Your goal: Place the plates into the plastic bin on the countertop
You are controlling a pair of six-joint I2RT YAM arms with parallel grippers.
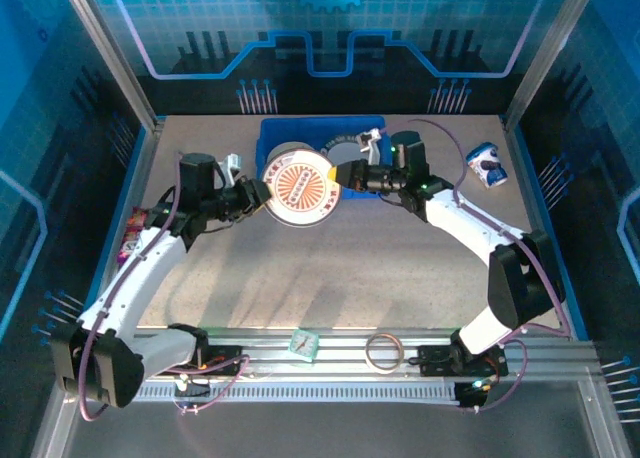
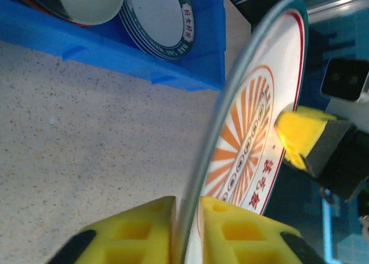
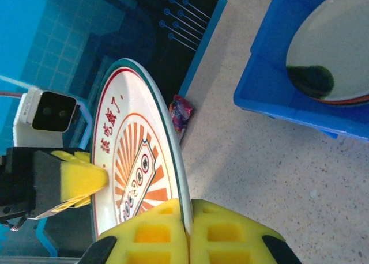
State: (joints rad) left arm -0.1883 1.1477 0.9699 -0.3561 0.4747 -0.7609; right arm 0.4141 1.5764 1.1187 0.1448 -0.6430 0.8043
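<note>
A sunburst-patterned plate [image 1: 300, 186] hangs tilted on edge well above the countertop [image 1: 350, 268], in front of the blue plastic bin [image 1: 320, 126]. My left gripper [image 1: 258, 196] is shut on its left rim; in the left wrist view the plate [image 2: 253, 120] runs edge-on between the yellow pads [image 2: 187, 229]. My right gripper [image 1: 345, 176] is shut on the opposite rim, pads [image 3: 187, 232] pinching the plate [image 3: 132, 154]. Inside the bin [image 2: 115, 56] lie a white plate with a dark rim [image 2: 158, 19] and a cream plate [image 2: 86, 2], also seen as the cream plate [image 3: 334, 51].
A ring of tape [image 1: 384, 352] and a small teal object [image 1: 304, 345] lie on the front rail. A blue-and-white object [image 1: 488, 165] sits at the right of the counter. A colourful packet [image 1: 133, 233] lies at the left edge. Blue walls enclose the sides.
</note>
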